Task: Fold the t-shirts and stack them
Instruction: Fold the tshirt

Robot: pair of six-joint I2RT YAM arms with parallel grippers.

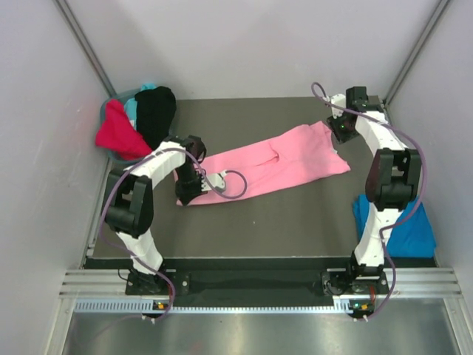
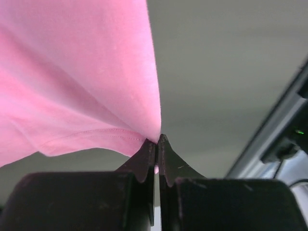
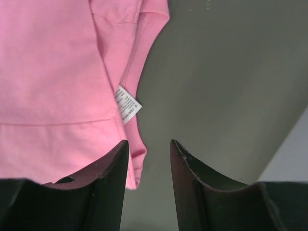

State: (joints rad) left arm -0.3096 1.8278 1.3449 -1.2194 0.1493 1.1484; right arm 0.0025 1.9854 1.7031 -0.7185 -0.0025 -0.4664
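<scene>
Five t-shirts in all. One light pink t-shirt of soft, matte knit lies in a long, narrow strip slanting across the middle of the worktop, with a stitched hem and one small white printed tag at its edge. The left jaws are together, clamped on a corner of the pink hem, and the cloth drapes away from them in smooth folds. The right jaws stand apart at the shirt's other end, close to the tag, the fabric edge beside one finger and nothing gripped. Three more sit crumpled in a heap at the far left corner: one red t-shirt, one teal t-shirt, one black t-shirt. One bright blue t-shirt lies flat by the right arm. The worktop is dark grey and even.
</scene>
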